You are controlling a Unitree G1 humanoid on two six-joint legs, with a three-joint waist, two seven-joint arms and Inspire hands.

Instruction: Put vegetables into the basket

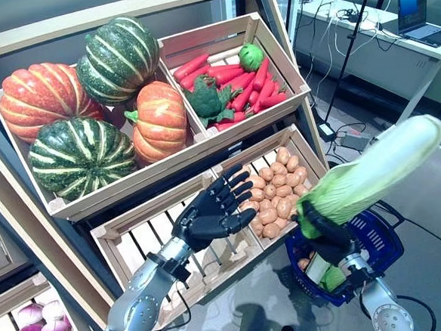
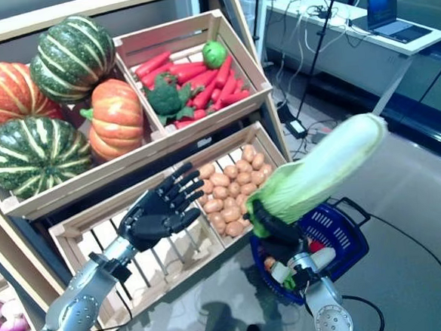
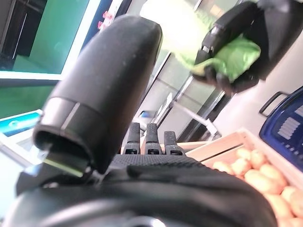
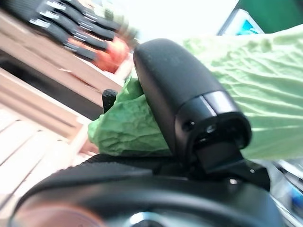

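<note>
My right hand (image 1: 328, 236) is shut on a long pale-green cabbage (image 1: 376, 171), gripping its leafy green end and holding it tilted up over the blue basket (image 1: 377, 234). The right wrist view shows the thumb (image 4: 189, 104) pressed on the crinkled leaves (image 4: 123, 127). The basket stands on the floor and holds a green vegetable (image 1: 332, 278), a small orange one and something red (image 2: 315, 245). My left hand (image 1: 212, 208) is open and empty, fingers straight, hovering over the lower wooden crate (image 1: 146, 231) next to the potatoes (image 1: 275, 192).
The wooden stand (image 1: 131, 187) with sloping crates fills the left and centre. A desk with a laptop (image 1: 414, 8) stands at the far right, with cables on the floor (image 1: 343, 138) beside it. Grey floor lies around the basket.
</note>
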